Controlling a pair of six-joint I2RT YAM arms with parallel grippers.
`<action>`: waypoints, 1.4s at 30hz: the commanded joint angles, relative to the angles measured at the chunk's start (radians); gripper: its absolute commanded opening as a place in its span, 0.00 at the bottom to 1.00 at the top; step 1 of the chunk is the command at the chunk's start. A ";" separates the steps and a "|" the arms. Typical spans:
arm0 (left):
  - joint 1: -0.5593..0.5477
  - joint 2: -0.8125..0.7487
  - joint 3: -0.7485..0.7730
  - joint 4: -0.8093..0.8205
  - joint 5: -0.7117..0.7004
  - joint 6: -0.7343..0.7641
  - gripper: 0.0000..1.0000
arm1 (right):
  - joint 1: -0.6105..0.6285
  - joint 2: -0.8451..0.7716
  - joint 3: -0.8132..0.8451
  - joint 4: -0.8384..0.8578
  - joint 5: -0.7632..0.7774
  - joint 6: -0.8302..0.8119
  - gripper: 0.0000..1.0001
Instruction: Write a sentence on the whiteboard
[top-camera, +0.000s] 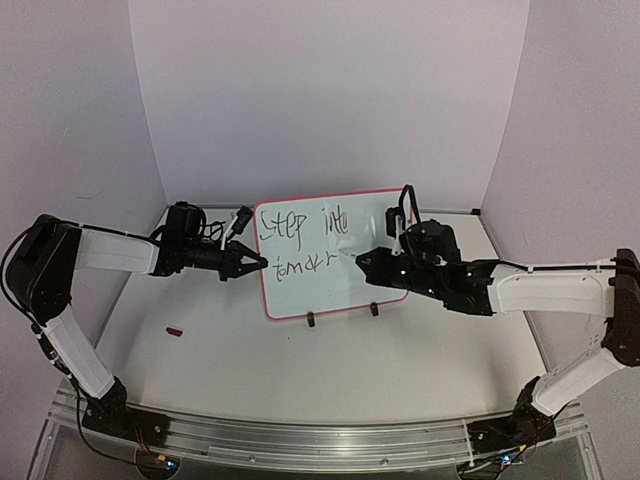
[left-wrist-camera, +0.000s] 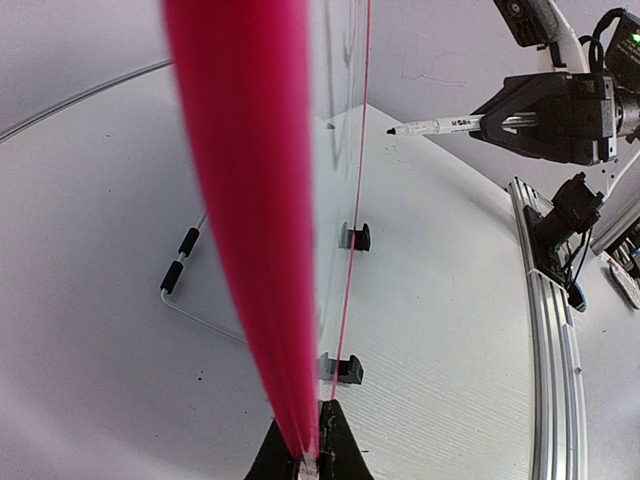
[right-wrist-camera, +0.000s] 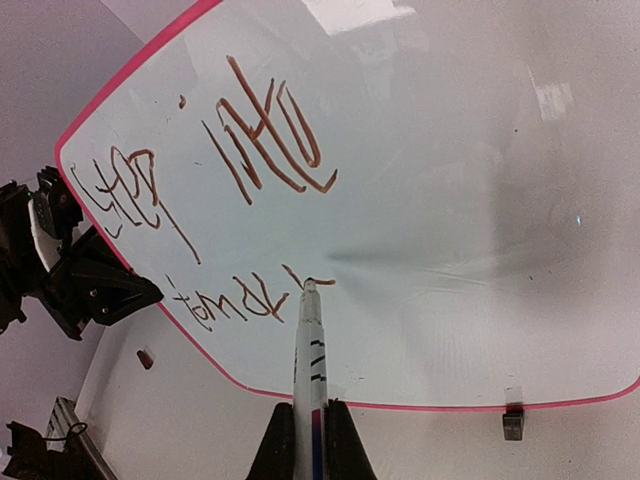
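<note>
**Writing line two, slip risk at the clamp**

Standing upright mid-bench, nearer the far edge: whiteboard (top-camera: 335, 295), sentence (top-camera: 300, 228) partway through its second line. Jaws of left gripper (top-camera: 258, 263) clamped on the board's left border. Jaws of right gripper (top-camera: 362, 262) tight on marker (right-wrist-camera: 309, 340), tip touching. Risk: too much tip pressure tipping the board back or slipping it from the clamp.

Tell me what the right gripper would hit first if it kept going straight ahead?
The whiteboard. The right gripper points its marker straight at it, and the tip looks to be touching the white surface, though exact contact is hard to tell.
</note>
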 joint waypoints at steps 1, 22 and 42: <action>-0.003 0.012 -0.011 -0.057 -0.138 0.048 0.00 | -0.008 0.024 0.000 0.031 0.009 0.011 0.00; -0.002 0.011 -0.011 -0.059 -0.140 0.049 0.00 | -0.035 0.094 0.042 0.034 -0.067 0.009 0.00; -0.004 0.018 -0.008 -0.059 -0.137 0.049 0.00 | -0.034 0.030 0.043 -0.056 0.021 -0.010 0.00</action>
